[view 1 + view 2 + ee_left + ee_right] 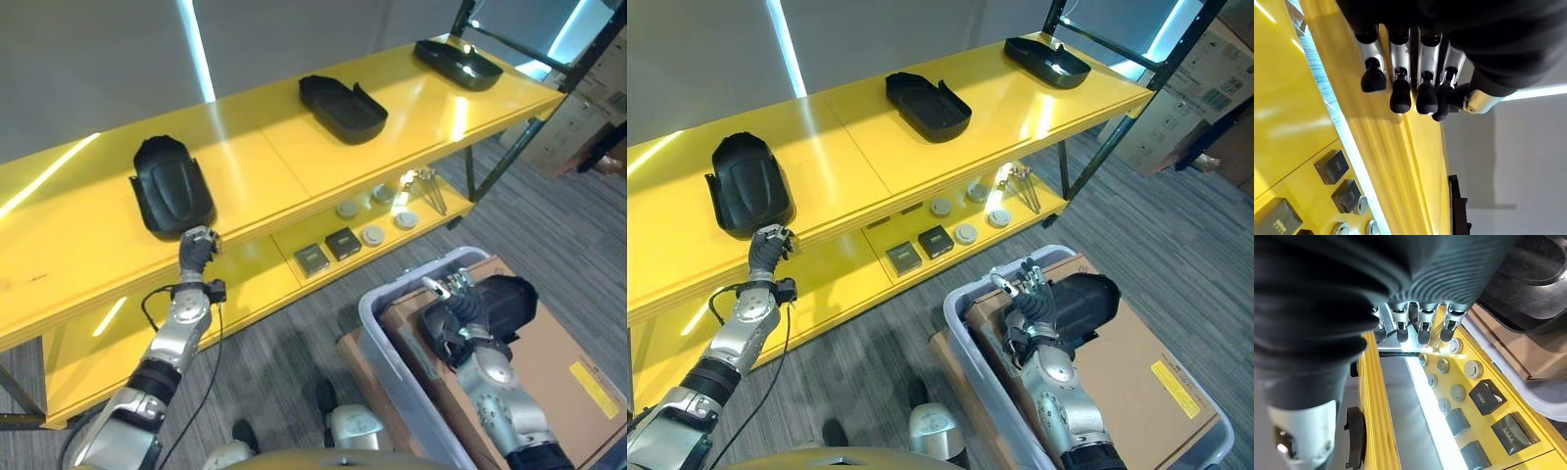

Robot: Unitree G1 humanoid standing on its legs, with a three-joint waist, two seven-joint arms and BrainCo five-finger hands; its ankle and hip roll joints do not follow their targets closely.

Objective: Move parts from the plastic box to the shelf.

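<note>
left hand gripping a black shell part, right hand open, empty

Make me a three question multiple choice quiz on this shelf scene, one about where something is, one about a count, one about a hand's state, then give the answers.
1. Where is the black part that has not yet been moved?
A. on the floor
B. in the plastic box
C. on the lower shelf

2. How many black shell parts lie on the top shelf?
A. one
B. three
C. five

3. What is the left hand doing?
A. gripping a part
B. holding nothing, at the shelf's front edge
C. resting in the box

Answers:
1 B: the black part lies on cardboard inside the plastic box, beside the right hand.
2 B: three black shell parts are spaced along the top shelf.
3 A: the left hand has its fingers closed on the edge of a black shell part.
</note>
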